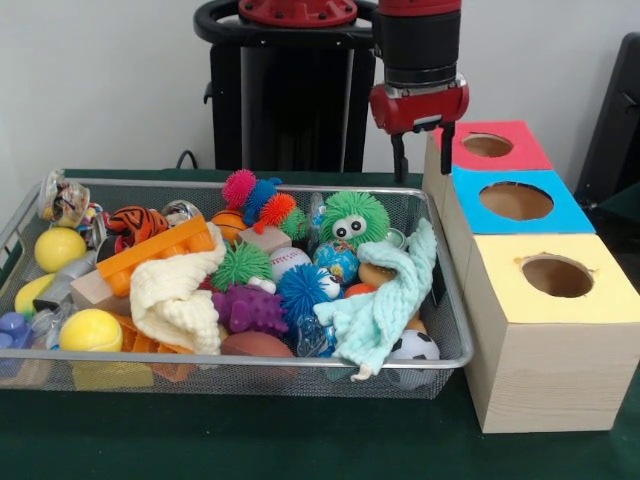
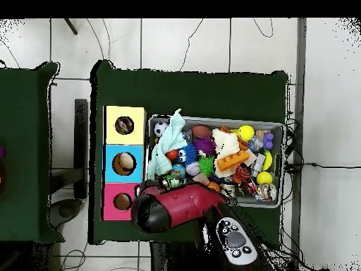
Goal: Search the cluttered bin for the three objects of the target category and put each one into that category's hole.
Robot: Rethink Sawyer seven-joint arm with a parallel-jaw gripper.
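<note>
End effector (image 1: 420,150) hangs above bin's (image 1: 250,357) far right corner, near red-faced box (image 1: 490,146); it is open. No heart-print cloths visible, likely buried under toys. Yellow-faced hole (image 1: 557,276) clear. Risk: grabbing mint cloth (image 1: 385,305) or cream cloth (image 1: 180,295) instead.

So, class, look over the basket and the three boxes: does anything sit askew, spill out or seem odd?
The mint-green cloth is draped over the bin's near-right pile, one corner hanging through the near rim. The cream-yellow cloth lies crumpled across the toys. No heart-printed cloth shows. The gripper hangs at the bin's far corner beside the red-faced box.
</note>
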